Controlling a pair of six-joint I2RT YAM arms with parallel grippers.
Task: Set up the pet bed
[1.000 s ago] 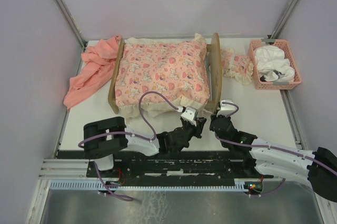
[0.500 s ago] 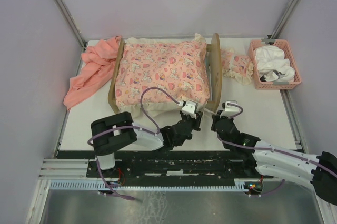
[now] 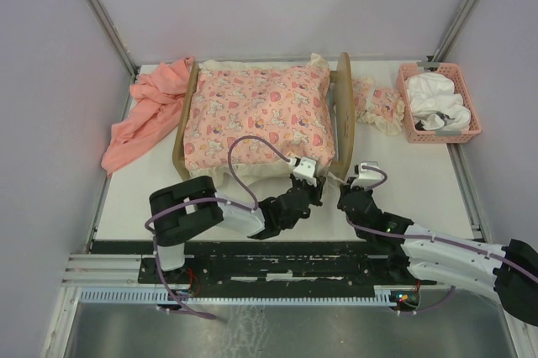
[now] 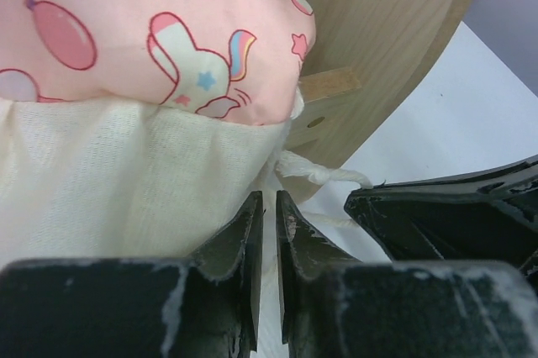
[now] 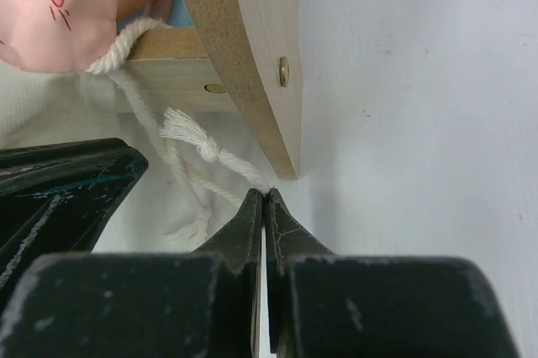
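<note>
The pet bed (image 3: 343, 114) is a light-wood frame with a pink cartoon-print cushion (image 3: 256, 114) lying on it. Two white cords hang from the cushion's near right corner, beside the wooden end board (image 5: 252, 47). My right gripper (image 5: 266, 194) is shut on the knotted cord (image 5: 220, 156) behind its knot, close to the board's foot. My left gripper (image 4: 269, 198) sits at the cushion's cream underside (image 4: 109, 173). Its jaws are a thin slit apart, and the other cord (image 5: 172, 165) hangs free beyond them. In the top view both grippers (image 3: 319, 180) (image 3: 345, 183) nearly touch.
A salmon-pink cloth (image 3: 147, 114) lies crumpled left of the bed. A small matching pillow (image 3: 378, 106) rests right of the end board. Beyond it, at the back right, a pink basket (image 3: 441, 135) holds white cloth. Walls close in on three sides.
My left gripper has crept up to the cushion's corner and its jaws have narrowed slightly. The right gripper has shifted a little and stayed shut on the knotted cord.
</note>
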